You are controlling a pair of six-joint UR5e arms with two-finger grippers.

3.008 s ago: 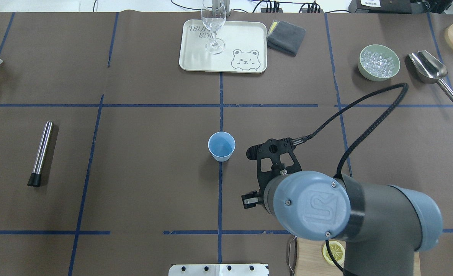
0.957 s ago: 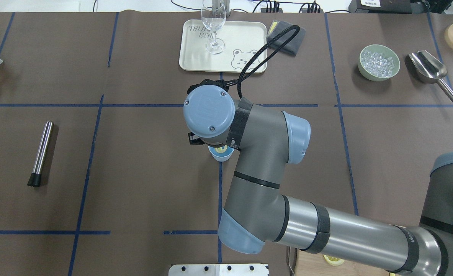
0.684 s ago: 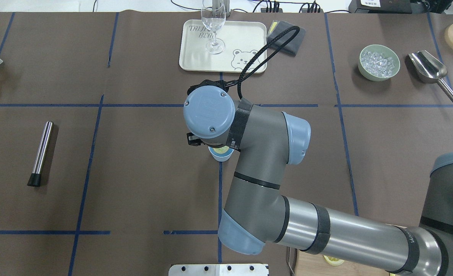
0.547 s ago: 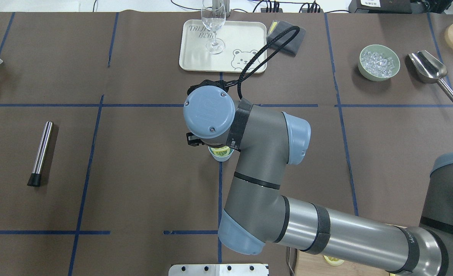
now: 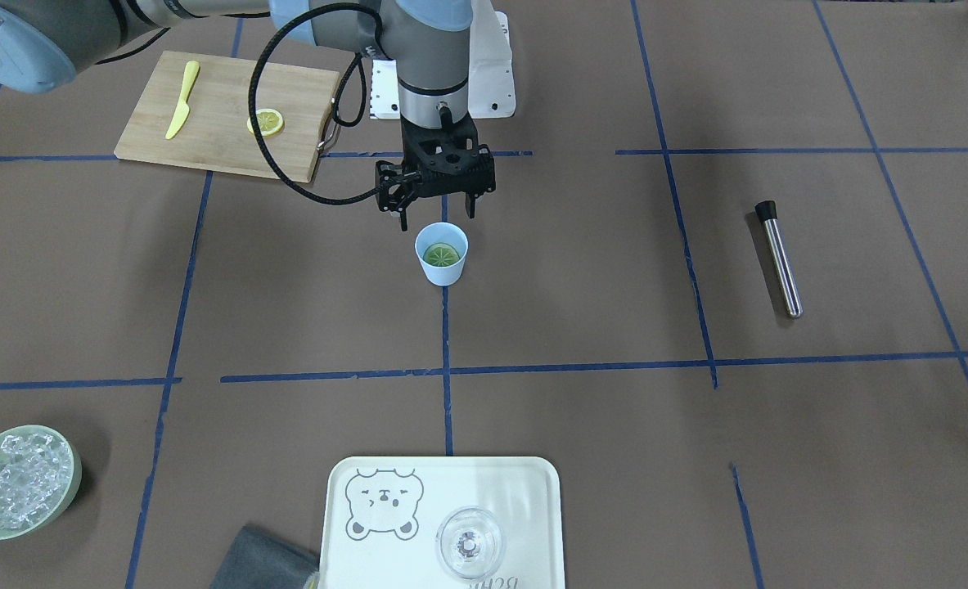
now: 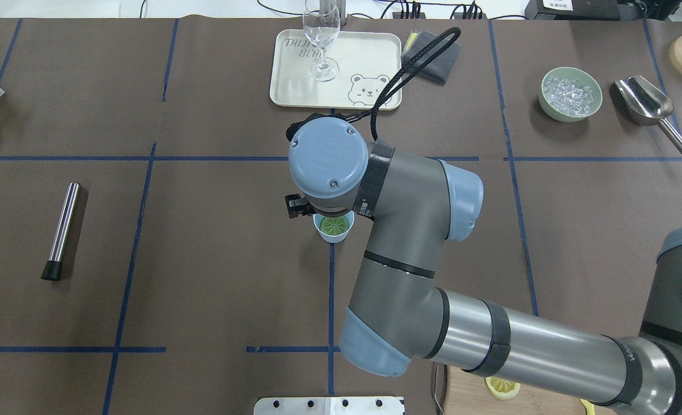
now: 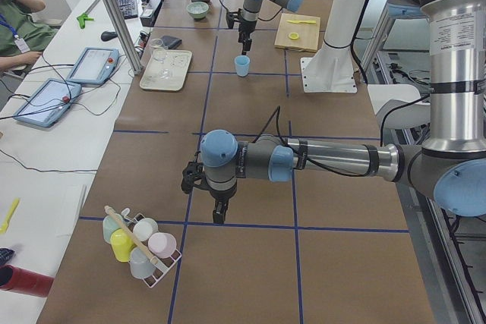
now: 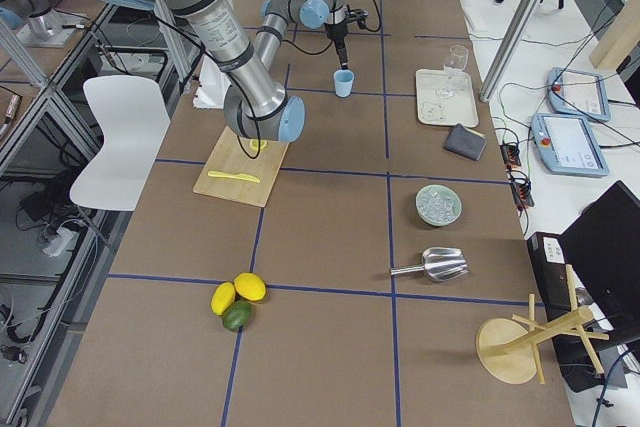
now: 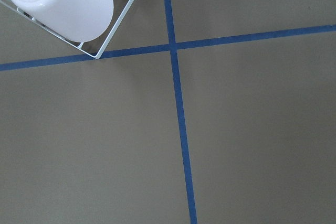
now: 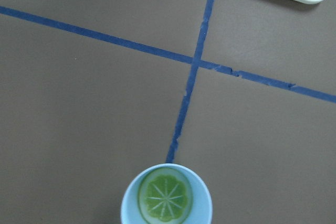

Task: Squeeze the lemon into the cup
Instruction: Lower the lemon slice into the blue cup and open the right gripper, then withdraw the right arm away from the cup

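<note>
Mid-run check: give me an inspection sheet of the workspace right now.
Surface: table, brown paper with blue tape grid; no spill seen.
Job's things: lemon lies flat inside the cup; cup upright.
Clutter: second slice and knife on cutting board; muddler; ice bowl; glass on tray; cloth.
Grippers: right gripper above cup, open, empty; left gripper over bare table far off, open or closed cannot tell.
Cables: black cable loops off right wrist, not touching cup.
Surroundings: person seated at side bench.
</note>
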